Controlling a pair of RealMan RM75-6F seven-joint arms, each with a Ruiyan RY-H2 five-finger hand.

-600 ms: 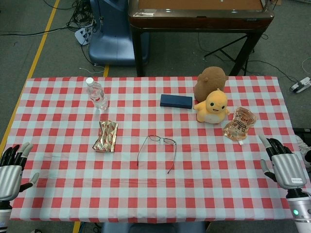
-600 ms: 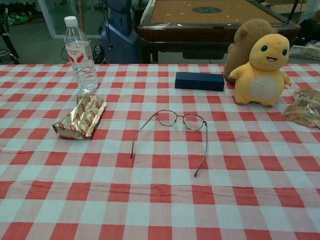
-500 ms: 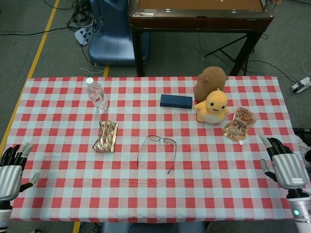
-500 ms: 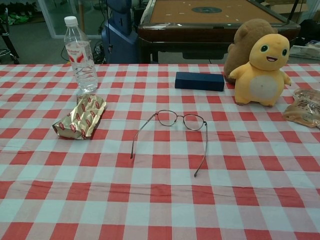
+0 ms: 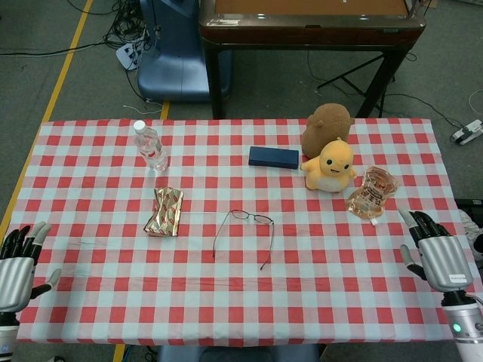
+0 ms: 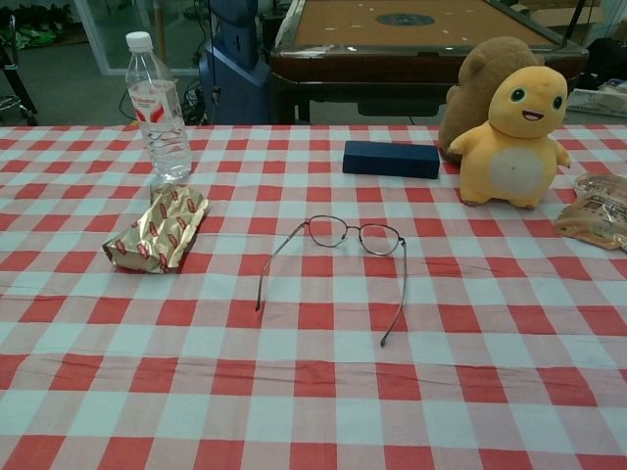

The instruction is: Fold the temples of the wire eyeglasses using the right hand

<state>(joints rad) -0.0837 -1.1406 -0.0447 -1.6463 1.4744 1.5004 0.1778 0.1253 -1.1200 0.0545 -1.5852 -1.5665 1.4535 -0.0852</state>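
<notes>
Nothing was folded yet: the eyeglasses (image 5: 244, 228) lay mid-tabletop (image 5: 332, 256), temples spread. The right hand (image 5: 440, 258), fingers apart and empty, waited far off; reaching came next.

Thin wire eyeglasses (image 5: 245, 228) lie flat on the checked cloth, lenses away, both temples spread open, well apart to the left of the empty, spread-fingered right hand (image 5: 436, 256).

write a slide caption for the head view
Thin wire eyeglasses lie with temples unfolded on the red-checked tablecloth, both robot hands open at the near corners.
</notes>
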